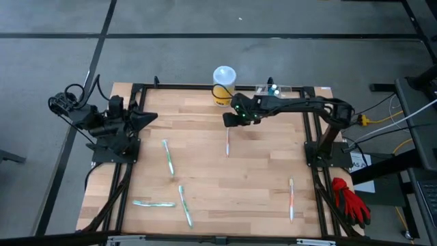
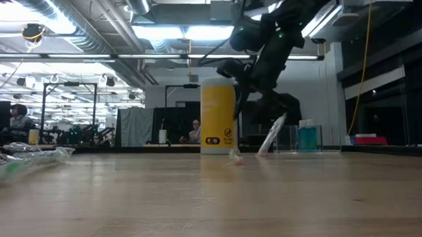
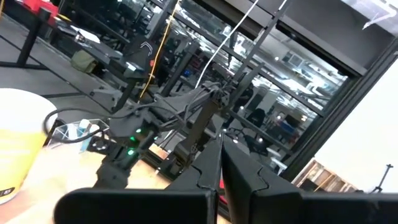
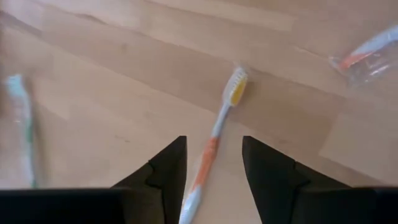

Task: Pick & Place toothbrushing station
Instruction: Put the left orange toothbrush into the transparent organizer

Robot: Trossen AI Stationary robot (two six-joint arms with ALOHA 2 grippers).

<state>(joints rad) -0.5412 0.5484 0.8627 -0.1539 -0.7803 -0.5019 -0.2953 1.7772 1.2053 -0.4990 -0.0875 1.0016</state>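
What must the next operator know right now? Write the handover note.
Left gripper: shut, parked at the table's left side.
Right gripper: open, fingers above the orange toothbrush, which lies flat on the table.
Toothbrushing station: at the far edge, right of the yellow canister, and no gripper is on it.
Done: nothing placed that I can see.
Left: the station's pick and place. Other toothbrushes lie loose.
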